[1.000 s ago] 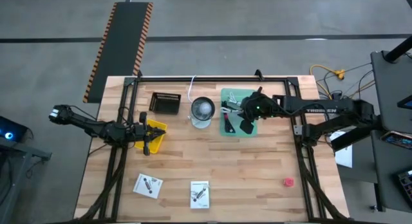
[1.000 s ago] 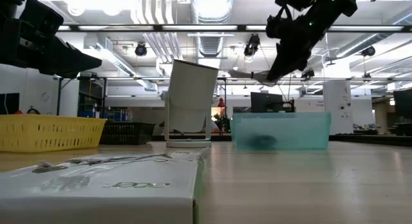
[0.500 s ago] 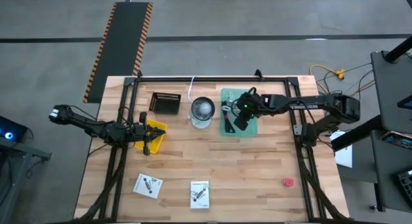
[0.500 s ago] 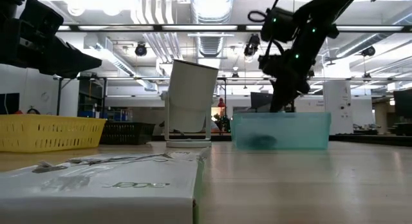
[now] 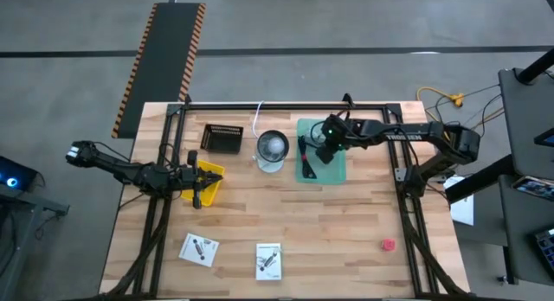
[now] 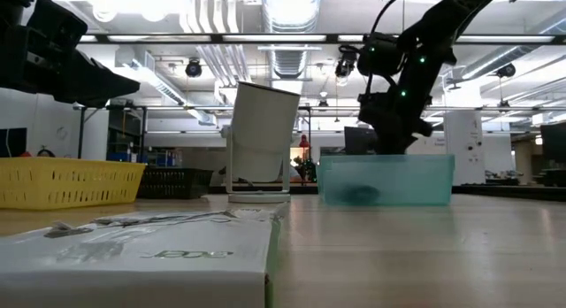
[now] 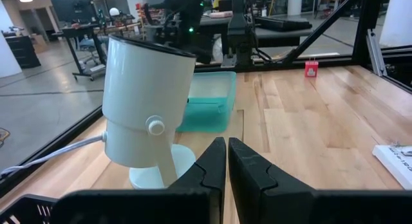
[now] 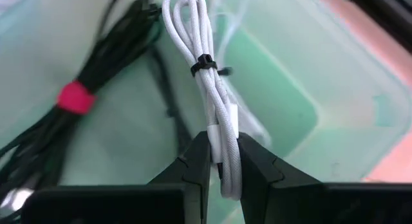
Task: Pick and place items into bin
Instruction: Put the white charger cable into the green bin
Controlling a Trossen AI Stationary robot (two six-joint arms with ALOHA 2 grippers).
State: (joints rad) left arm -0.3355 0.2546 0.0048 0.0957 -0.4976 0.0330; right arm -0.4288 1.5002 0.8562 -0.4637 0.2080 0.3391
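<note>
White bundled cable (image 8: 215,108), long axis in line with the fingers, clamped in my right gripper (image 8: 222,161) reaching down over the teal bin (image 5: 336,167); left gripper (image 7: 226,165) clenched, empty.

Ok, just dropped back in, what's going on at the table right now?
The right gripper is shut on a bundled white cable and holds it down inside the translucent green bin, where a black cable bundle with a red tie already lies. The left gripper waits shut over the yellow basket. Two white printed cards and a small pink-red lump still sit on the wooden table.
</note>
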